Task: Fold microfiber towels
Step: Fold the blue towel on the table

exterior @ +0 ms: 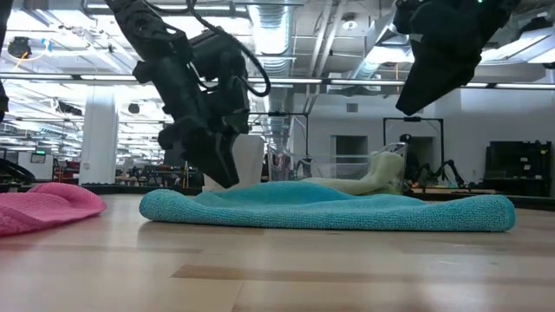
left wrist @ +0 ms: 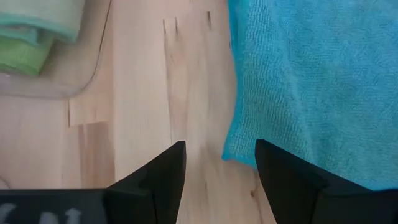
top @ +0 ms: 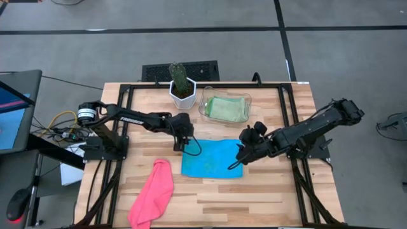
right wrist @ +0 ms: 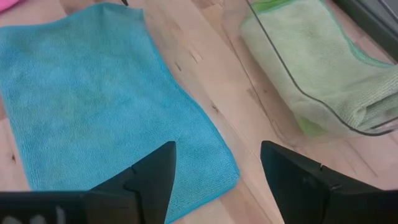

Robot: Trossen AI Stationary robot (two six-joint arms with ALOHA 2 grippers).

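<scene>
A: Table (top: 254,197) first, then: pale wooden slats, dark frame rails down each side. What lies on it?

B: A turquoise towel (top: 213,159) near the middle, folded into a flat rectangle. In the low view it sits as a low padded layer on the wood (exterior: 329,211).

A: And the pink one?

B: The pink towel (top: 152,194) lies unfolded in a long crumpled strip towards the front left corner, apart from the turquoise one.

A: The green ones?

B: The green towels (top: 227,109) are folded inside a clear plastic tray (top: 205,102) at the back of the table, just beside a white pot with a cactus (top: 181,86).

A: Where are the arms?

B: The left gripper (top: 185,145) hangs at the turquoise towel's back left corner. Its wrist view shows the two fingers (left wrist: 163,180) spread apart with bare wood and the towel's corner between them, gripping nothing.

A: The other?

B: The right gripper (top: 242,157) is over the towel's right edge. In its wrist view the fingers (right wrist: 149,177) stand wide apart above the cloth and the wood, with nothing held, and the tray with the green towels shows just beyond.
</scene>
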